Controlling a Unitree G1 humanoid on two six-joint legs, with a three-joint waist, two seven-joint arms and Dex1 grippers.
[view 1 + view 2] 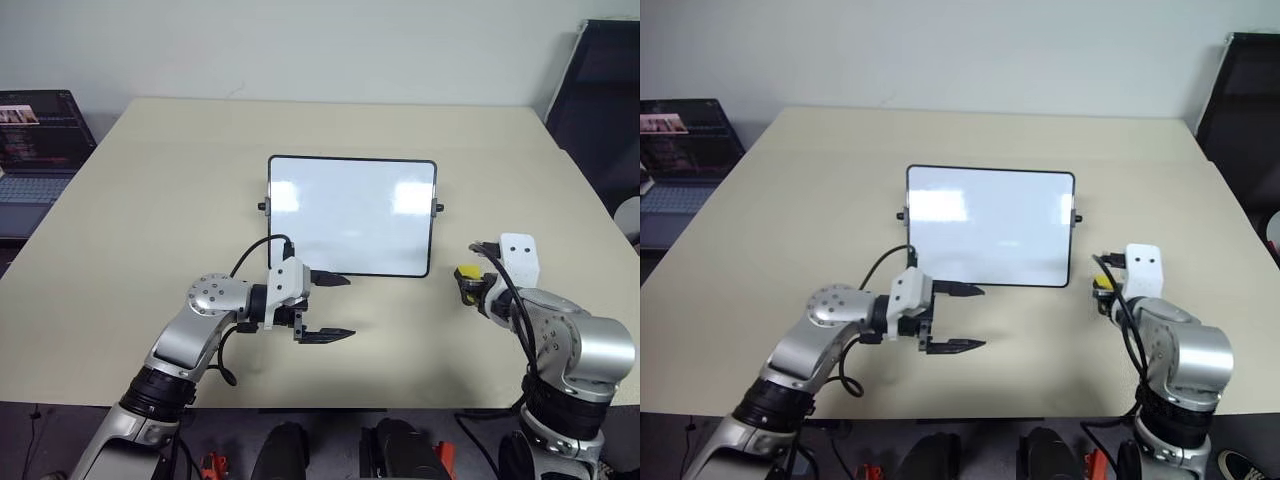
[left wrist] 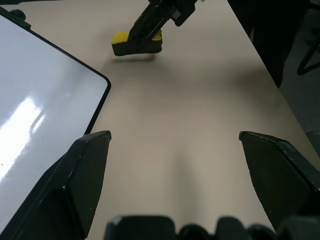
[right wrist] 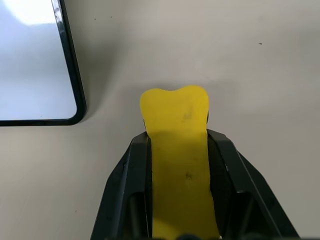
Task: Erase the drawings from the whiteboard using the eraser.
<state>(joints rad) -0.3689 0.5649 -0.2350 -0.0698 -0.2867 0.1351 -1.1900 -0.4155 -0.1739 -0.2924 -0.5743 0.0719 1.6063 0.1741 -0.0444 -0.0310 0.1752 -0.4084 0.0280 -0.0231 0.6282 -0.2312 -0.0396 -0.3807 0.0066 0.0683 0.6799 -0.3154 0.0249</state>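
At the far left edge of the head views, an open dark laptop [image 1: 35,150] sits off the pale beige rectangular tabletop [image 1: 150,200]. Lower left of centre, the left gripper [image 1: 330,305] points sideways toward the right of the frame, its two black fingers spread wide and holding nothing; it hovers just in front of the near left corner of the board. At centre stands the whiteboard [image 1: 350,215], a small glossy white rectangle with a thin black frame, rounded corners and small black side knobs, tilted up on the table. Its surface shows bright ceiling reflections and no legible drawings; a faint speck near the middle in the right eye view is too small to identify. In the left wrist view, the board's corner [image 2: 45,100] likewise appears clean. To the right of the board, clear of its frame, the right gripper [image 1: 468,285] is clamped tight on the eraser [image 1: 466,273], a small oblong yellow block with a dark underside. The right wrist view shows the yellow block [image 3: 180,150] squeezed between both black fingers, its tip bulging past them, above bare table beside the board's corner [image 3: 70,107]. The left wrist view shows the eraser [image 2: 137,42] held just above the table, with a shadow beneath it.

Judged progress: the wiping appears done or nearly done, since no marks are readable. What seems left is a check for residue and setting the eraser down.
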